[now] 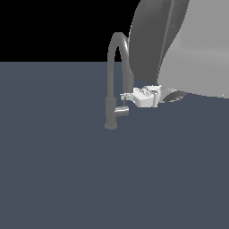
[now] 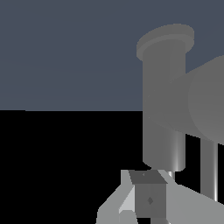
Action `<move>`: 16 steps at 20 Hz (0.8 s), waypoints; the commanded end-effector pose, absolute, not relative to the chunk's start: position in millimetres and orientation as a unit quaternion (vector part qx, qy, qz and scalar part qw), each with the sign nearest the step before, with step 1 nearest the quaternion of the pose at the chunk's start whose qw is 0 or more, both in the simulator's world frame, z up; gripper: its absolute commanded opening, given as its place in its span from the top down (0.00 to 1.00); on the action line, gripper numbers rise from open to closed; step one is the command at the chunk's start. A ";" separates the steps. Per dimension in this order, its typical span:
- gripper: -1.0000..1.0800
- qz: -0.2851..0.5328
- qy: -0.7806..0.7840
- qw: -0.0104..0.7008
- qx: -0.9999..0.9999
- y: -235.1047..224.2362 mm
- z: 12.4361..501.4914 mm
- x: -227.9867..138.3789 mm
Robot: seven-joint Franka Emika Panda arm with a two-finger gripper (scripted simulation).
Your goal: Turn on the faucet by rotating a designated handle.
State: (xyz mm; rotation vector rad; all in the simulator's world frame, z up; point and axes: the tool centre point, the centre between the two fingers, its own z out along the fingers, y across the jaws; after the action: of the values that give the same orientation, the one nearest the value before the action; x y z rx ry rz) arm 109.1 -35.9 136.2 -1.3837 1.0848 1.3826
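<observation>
Your claw (image 1: pixel 125 96) sits level beside the faucet (image 1: pixel 112 85), fingertips reaching in from the exterior view's right, just above the handle (image 1: pixel 121 111). You cannot tell from either view whether the fingers are apart or together, or whether they touch the thin lever rod (image 1: pixel 123 101). In the wrist view one finger (image 2: pixel 148 199) lies just short of the post. The faucet stands upright on the dark blue-grey surface (image 1: pixel 53 170), handle stub jutting toward the arm.
</observation>
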 end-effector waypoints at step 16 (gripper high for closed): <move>1.00 0.556 0.436 0.437 -0.557 -39.6 143.3 93.1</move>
State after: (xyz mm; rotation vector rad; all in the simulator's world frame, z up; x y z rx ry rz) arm 95.0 -39.1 142.5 -1.3840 1.0846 1.3817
